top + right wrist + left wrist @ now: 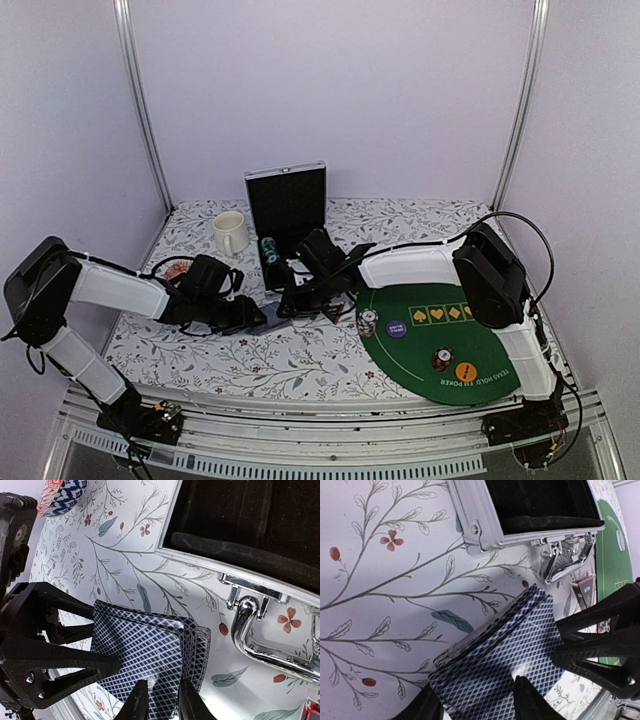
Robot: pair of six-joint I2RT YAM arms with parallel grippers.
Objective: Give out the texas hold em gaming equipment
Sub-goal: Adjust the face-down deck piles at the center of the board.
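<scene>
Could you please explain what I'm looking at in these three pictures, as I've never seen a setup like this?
These are two robot arms, left and right, bolted to a table's near edge. One picture looks down from above; the other two come from cameras on each wrist. On the floral cloth sit a cream mug, an open metal case and a green poker mat carrying chip stacks. Mid-table, the right pincer grips a deck of blue-backed playing cards, while the left pincer opens at its edge.

- The floral-patterned surface [300, 360] is viewed whole from high above its near edge.
- The blue-checked playing cards [505, 650] are shared, close up, by both wrist views.
</scene>
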